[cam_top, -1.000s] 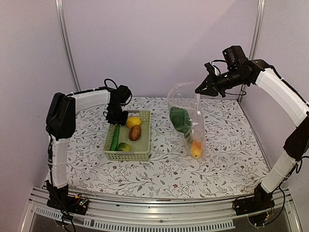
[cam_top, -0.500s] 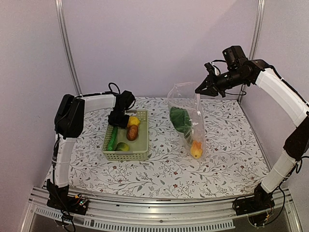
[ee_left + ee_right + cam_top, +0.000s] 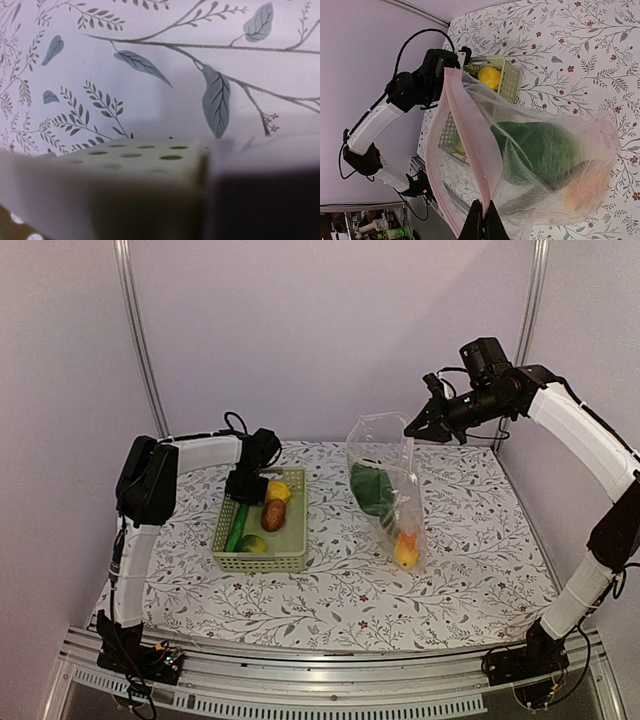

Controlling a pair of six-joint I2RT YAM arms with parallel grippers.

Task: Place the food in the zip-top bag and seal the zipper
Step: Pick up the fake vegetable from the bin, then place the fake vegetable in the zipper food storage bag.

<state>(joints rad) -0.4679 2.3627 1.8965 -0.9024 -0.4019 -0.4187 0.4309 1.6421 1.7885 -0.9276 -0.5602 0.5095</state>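
The right pincer (image 3: 413, 427) is raised above the far side of the desk (image 3: 470, 560), its two fingers pressed together on the zipper (image 3: 470, 150), the pinkish strip along the mouth of the zip-top bag (image 3: 388, 490). The bag hangs from that grip with its mouth gaping and its bottom resting on the desk. Inside it lie the leafy green (image 3: 372, 486) and, lower down, the orange-yellow piece (image 3: 406, 550). The left pincer (image 3: 243, 487) is down at the far left corner of the pale green basket (image 3: 258, 560). Its wrist camera shows a blurred basket corner (image 3: 125, 175) close up and the patterned desktop beyond, so I cannot tell whether its fingers are apart or together. In the basket sit a lemon (image 3: 279, 492), the reddish-brown round one (image 3: 273, 514), the cucumber (image 3: 238, 527) and a yellow-green piece (image 3: 254, 543).
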